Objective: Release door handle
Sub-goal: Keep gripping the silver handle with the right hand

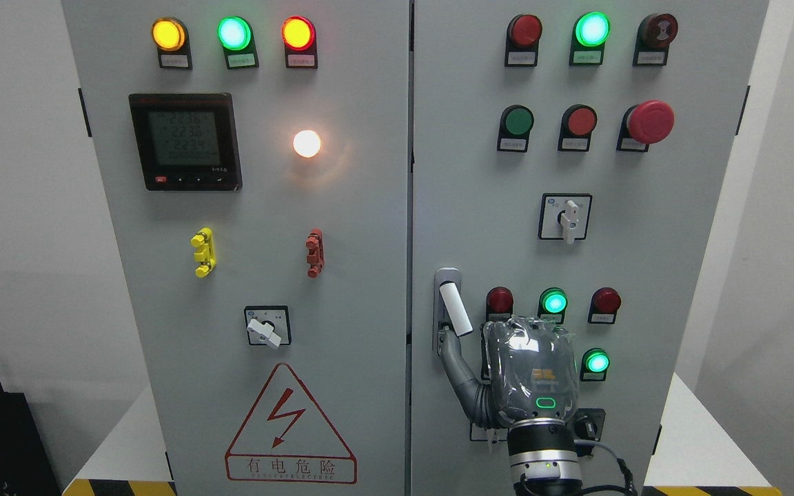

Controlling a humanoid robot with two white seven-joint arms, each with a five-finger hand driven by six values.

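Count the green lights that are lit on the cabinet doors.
4: one green light at the left door's top, one at the right door's top, two lower right beside the right hand, which may hide more.

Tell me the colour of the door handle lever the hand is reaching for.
White, on a grey base; the door handle shows clearly in the head view.

right hand (531, 372) fingers and part of the door handle (453, 310) base hidden, label print illegible
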